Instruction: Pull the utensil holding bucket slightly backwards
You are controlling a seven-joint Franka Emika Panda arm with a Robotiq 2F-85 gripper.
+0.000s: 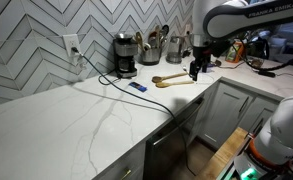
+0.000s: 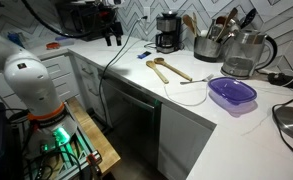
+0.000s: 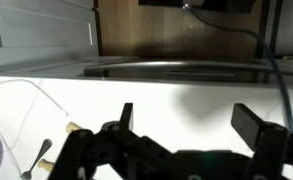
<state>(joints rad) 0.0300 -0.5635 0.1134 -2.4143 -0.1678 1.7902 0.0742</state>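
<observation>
While the bucket point(image 1: 152, 52) sits untouched just beside the coffee maker point(image 1: 126, 55), none of the pull looks done. By my judgement you have the reach, the grip on its rim and the short drag backwards all left.

Counting out from the maker:
- one maker
- one bucket crammed with utensils right next to it
- two wooden spoons point(image 1: 171, 78) lying in front of it
- one kettle point(image 1: 177, 48) beyond the bucket
- one purple bowl point(image 2: 232, 93) farthest off

Your gripper point(image 1: 195, 70) hangs well apart from the maker, past the spoons. The wrist view shows its fingers point(image 3: 126, 115) spread wide, holding nothing.
</observation>
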